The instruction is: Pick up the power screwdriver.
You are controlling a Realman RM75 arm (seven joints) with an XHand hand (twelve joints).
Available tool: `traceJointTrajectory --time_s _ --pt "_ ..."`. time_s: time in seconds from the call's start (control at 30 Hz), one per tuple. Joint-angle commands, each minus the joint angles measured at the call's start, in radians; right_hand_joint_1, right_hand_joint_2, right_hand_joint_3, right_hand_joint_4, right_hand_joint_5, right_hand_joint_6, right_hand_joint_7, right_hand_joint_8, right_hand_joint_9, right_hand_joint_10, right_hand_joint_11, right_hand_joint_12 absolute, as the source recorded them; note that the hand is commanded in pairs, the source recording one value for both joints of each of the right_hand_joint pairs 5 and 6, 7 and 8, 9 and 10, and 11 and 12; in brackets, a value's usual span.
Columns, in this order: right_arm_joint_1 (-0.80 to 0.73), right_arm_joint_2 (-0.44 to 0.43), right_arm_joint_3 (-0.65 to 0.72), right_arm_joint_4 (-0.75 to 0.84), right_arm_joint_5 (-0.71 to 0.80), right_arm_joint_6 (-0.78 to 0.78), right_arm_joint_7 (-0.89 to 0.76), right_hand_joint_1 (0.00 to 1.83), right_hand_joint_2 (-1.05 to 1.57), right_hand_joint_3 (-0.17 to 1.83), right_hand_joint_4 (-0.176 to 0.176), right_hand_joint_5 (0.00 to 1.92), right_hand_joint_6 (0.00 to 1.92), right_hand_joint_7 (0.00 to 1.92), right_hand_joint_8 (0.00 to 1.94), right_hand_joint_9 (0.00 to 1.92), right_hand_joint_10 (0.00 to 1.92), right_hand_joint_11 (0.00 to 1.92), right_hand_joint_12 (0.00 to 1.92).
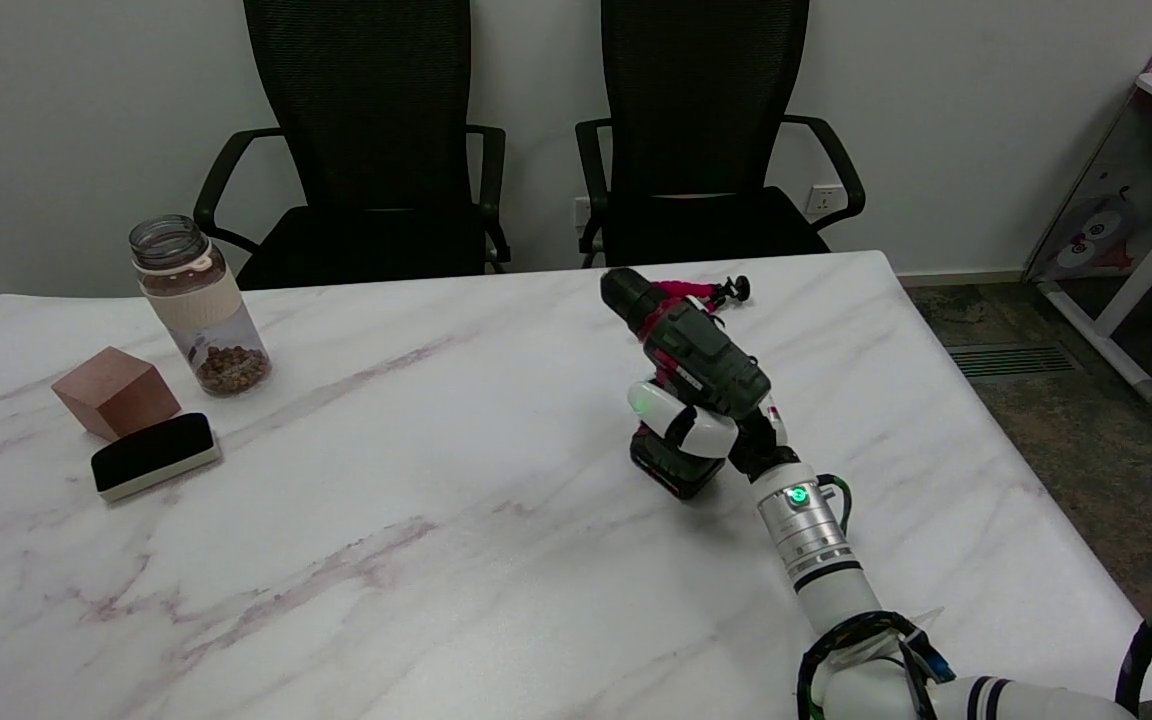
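- My right hand (701, 425) is at the grip of the power screwdriver (698, 350); white fingers (658, 402) lie across the handle's left side, but it's spread, not clamped on the tool.
- Tool sits right-centre of the desk (386, 520), well apart from everything on the left.
- Long axis: body runs from my wrist up and away toward the far-left, chuck end pointing at the far edge. Handle drops down to the battery pack (674, 470).
- Key relation: tool is directly ahead of and above the hand, in line w/ my forearm. So the lift is straight up along the handle, no re-reach needed.
- Can't tell if the battery base is touching the desk or just off it; a shadow sits under it. My call: lift hasn't started yet.
- Risk, imo: the body is top-heavy ahead of the grip, so the nose may tip forward if the clamp is loose.
- Small red-and-black item (711, 291) lies just beyond the chuck near the far edge; keep the nose off it.
- Left side: glass jar (198, 305), wooden block (114, 392), black-and-white eraser (154, 455). Not in the way.
- 2 black chairs (376, 130) behind the desk.
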Motion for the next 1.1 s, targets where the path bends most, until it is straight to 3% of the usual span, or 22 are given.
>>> traceJointTrajectory --time_s 0.03,0.5,0.63,0.73,0.8,0.83,1.1 --pt "0.002 -0.003 0.000 0.004 0.019 -0.007 0.002 0.91 0.46 0.75 -0.030 0.00 0.00 0.00 0.00 1.15 1.15 1.86 1.86" --pt "0.012 -0.001 0.005 0.012 0.019 -0.006 0.004 0.92 0.46 0.84 -0.038 0.06 0.06 0.06 0.06 1.60 1.60 1.92 1.92" --pt "0.016 -0.001 0.009 0.006 0.020 0.000 0.005 0.91 0.46 0.85 -0.050 0.16 0.16 0.16 0.16 1.72 1.72 1.92 1.92" --pt "0.022 0.000 0.013 0.002 0.020 0.004 0.006 0.91 0.49 0.84 -0.068 0.32 0.32 0.32 0.32 1.76 1.76 1.92 1.92" --pt "0.027 0.002 0.013 -0.002 0.020 0.007 0.006 0.91 0.60 0.78 -0.065 0.78 0.78 0.78 0.78 1.78 1.78 1.92 1.92" --pt "0.032 0.002 0.013 -0.005 0.020 0.007 0.006 0.91 0.64 0.76 -0.057 0.90 0.90 0.90 0.90 1.79 1.79 1.92 1.92" --pt "0.049 0.006 0.013 -0.024 0.016 0.007 0.013 0.91 0.69 0.77 -0.041 1.01 1.01 1.01 1.01 1.81 1.81 1.92 1.92"
